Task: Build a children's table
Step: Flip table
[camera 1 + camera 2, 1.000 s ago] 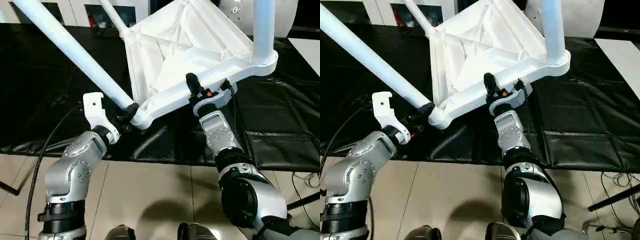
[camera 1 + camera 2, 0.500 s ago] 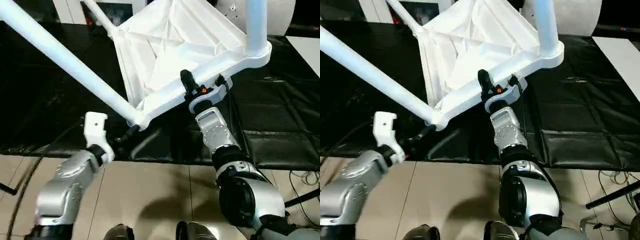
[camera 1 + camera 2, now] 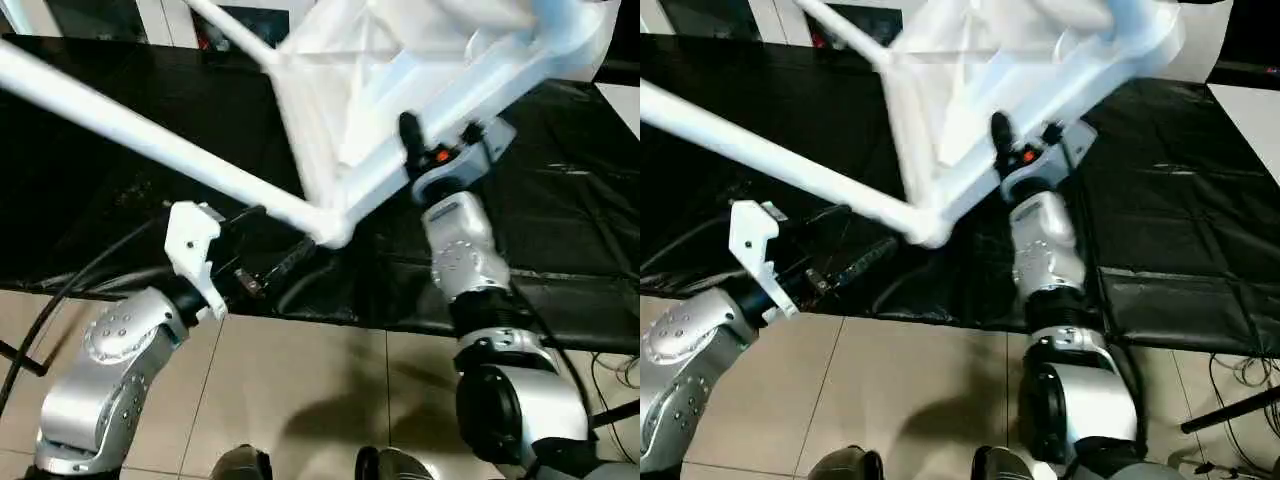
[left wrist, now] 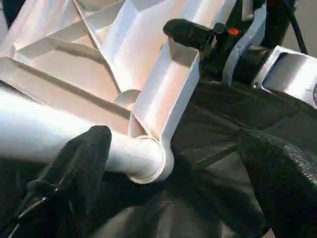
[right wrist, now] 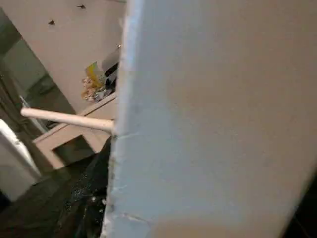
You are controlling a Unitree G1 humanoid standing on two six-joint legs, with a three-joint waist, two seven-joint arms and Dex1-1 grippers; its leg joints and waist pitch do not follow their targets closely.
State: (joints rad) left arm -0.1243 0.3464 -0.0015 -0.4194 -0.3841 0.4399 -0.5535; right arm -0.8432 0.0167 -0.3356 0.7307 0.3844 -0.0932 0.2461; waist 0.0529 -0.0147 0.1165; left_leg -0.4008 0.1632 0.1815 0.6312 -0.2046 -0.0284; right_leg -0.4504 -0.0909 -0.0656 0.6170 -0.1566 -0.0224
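Children's table (image 3: pixel 420 90) sits tilted in the upper centre and upper right of the head views, ribbed underside toward me, over a black sheet (image 3: pixel 90 150) spread on a low table top.

One leg (image 3: pixel 150 135) runs from the upper left edge down to the corner socket (image 3: pixel 335 232) at mid frame; it is seated in that socket. A second, thinner-looking leg (image 3: pixel 235 30) angles up to the top edge. Top right corner of the table is blurred; I cannot read the leg there.

My right pincer (image 3: pixel 425 150) is on the table's near rim, centre-right. One black finger stands over the inside of the rim, the rim between my fingers: clamped on the table edge with the fingers nearly closed. In the right wrist view the white rim (image 5: pixel 213 124) sits right against the lens.

My left pincer (image 4: pixel 173 163) holds nothing. Fingers spread wide; in the left wrist view one finger (image 4: pixel 79 168) lies just beside the leg near the socket (image 4: pixel 148 158), the other (image 4: pixel 282 183) well apart. In the head views it is lower left, its white wrist bracket (image 3: pixel 195 250) uppermost, below the leg.
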